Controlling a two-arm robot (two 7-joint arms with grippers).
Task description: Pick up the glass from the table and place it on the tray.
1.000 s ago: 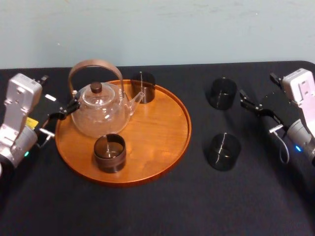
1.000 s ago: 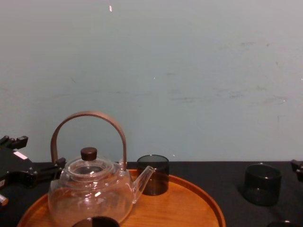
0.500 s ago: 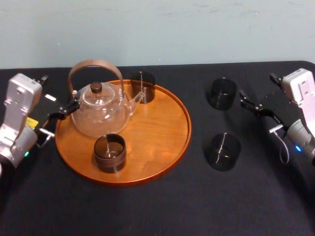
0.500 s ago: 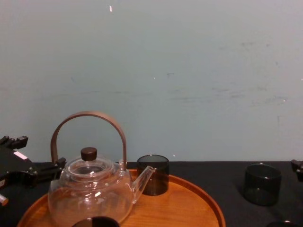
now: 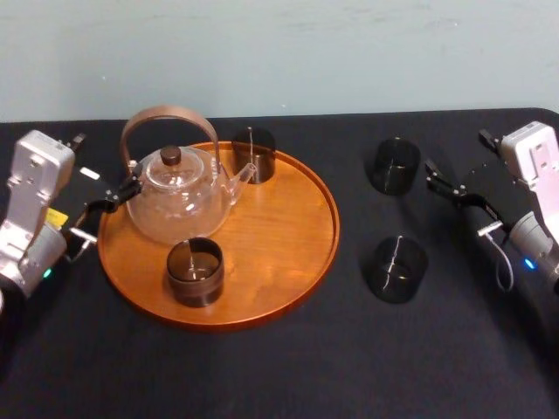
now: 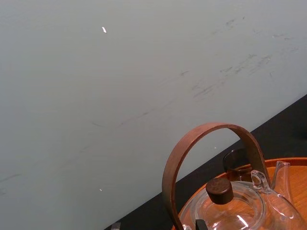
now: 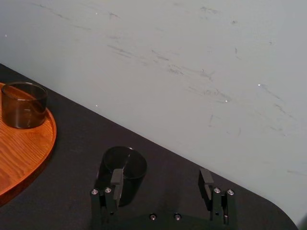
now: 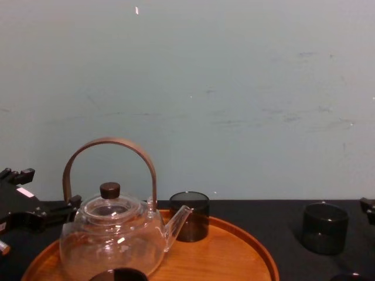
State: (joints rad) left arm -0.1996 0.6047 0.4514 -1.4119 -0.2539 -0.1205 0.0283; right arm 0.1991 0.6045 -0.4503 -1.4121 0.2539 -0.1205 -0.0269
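Two dark glasses stand on the black table right of the tray: a far glass and a near glass. The round orange-brown tray carries a glass teapot and two more dark glasses, one at its back and one at its front. My right gripper hovers open and empty just right of the far glass. At the tray's left rim, beside the teapot, my left gripper is open and holds nothing.
The teapot's tall brown handle arches above the tray. A pale wall rises behind the table's back edge. Bare black table lies in front of the tray and around the near glass.
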